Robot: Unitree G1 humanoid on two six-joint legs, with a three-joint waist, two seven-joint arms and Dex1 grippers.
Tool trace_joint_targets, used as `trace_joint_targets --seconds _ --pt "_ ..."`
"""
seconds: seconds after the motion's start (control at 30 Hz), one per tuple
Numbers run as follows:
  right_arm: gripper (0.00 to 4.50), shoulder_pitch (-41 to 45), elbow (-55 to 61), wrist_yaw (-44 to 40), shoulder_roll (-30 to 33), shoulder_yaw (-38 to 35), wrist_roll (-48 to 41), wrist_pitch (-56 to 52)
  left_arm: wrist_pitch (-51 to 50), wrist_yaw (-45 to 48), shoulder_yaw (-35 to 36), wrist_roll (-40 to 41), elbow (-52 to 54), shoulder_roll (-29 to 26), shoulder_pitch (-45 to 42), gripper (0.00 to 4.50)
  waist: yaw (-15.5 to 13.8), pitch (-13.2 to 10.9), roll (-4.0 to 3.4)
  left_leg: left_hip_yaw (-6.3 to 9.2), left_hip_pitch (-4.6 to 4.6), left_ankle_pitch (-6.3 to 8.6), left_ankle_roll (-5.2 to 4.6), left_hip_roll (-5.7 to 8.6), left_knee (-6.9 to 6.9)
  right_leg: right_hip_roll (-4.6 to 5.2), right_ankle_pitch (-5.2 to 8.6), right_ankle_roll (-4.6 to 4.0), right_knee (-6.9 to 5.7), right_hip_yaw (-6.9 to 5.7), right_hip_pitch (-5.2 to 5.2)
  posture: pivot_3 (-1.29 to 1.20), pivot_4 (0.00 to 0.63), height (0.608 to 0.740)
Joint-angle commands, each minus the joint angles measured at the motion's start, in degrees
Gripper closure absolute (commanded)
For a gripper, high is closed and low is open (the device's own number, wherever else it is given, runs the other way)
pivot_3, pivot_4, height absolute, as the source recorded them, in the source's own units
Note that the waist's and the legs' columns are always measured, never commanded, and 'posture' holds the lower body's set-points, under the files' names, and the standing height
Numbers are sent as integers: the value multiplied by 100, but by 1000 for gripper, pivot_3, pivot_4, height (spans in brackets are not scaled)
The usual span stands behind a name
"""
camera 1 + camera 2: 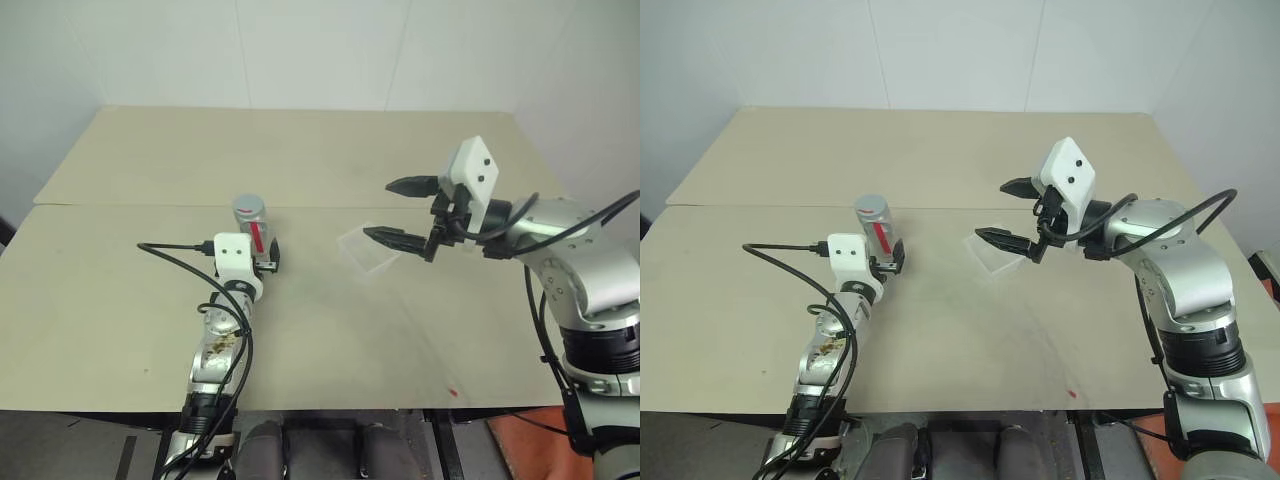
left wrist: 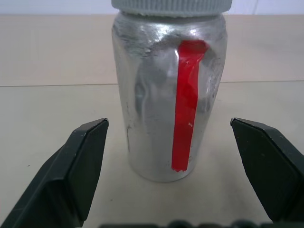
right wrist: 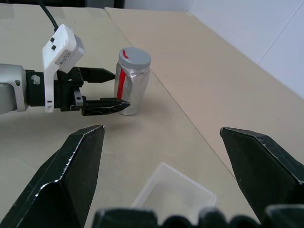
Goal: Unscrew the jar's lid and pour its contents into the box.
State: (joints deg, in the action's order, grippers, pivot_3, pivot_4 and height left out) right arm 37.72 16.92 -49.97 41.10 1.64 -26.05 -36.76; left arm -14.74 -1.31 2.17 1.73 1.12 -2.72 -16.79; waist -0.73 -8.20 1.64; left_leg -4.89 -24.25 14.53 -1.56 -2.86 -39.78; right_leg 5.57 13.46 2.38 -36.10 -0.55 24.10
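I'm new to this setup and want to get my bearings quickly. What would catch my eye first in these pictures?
First the jar with its red stripe and grey lid, standing upright on the tan table with the left gripper open around it, fingers either side and not yet closed. To its right, the right gripper hangs open above the table, over a clear, nearly invisible box.

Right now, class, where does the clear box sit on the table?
In the left eye view, the box lies on the table right of centre, just below the open right end effector and to the right of the jar.
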Motion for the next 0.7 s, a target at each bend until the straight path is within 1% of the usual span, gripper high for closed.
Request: trace_joint_targets --seconds 0.03,0.7 --pt "0 -37 272 1 75 -189 -87 4 250 -66 -80 -94 -40 78 -142 40 -2 0 0 0 0 0 0 0 0 0 0 0 0 1 0 0 150 740" --pt "0 -79 391 43 60 -247 -103 -13 634 -234 26 -180 -1002 144 -787 40 -2 0 0 -2 -1 0 0 1 -1 0 0 1 1 -3 -1 0 150 740"
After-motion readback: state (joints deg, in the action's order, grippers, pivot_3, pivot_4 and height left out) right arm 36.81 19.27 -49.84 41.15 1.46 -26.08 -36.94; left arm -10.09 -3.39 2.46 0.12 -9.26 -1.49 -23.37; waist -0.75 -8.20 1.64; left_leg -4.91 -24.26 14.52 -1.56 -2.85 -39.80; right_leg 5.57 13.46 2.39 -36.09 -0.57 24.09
